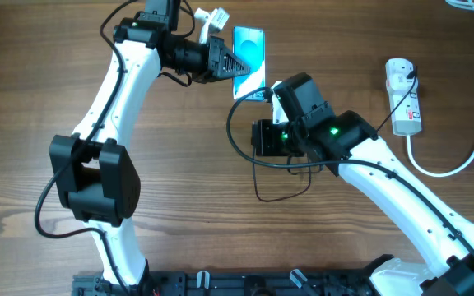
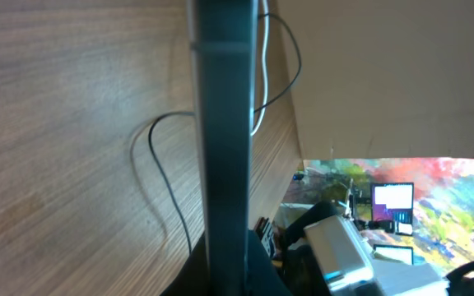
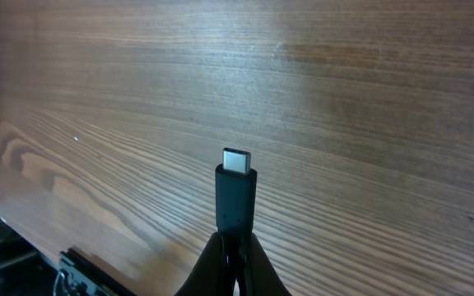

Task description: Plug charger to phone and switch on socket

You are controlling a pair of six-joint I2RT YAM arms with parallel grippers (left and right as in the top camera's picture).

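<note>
Wooden table (image 1: 220, 238), small white object (image 1: 215, 18) at far edge, lit monitor (image 2: 392, 197)

A brown wood-grain table (image 1: 220, 247) sits evenly lit before a beige wall (image 2: 385, 74).

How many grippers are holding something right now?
2. The left gripper clamps the phone at top centre of the overhead view. The right gripper pinches the charger behind its connector, by the phone's lower end. Neither is hidden.
</note>
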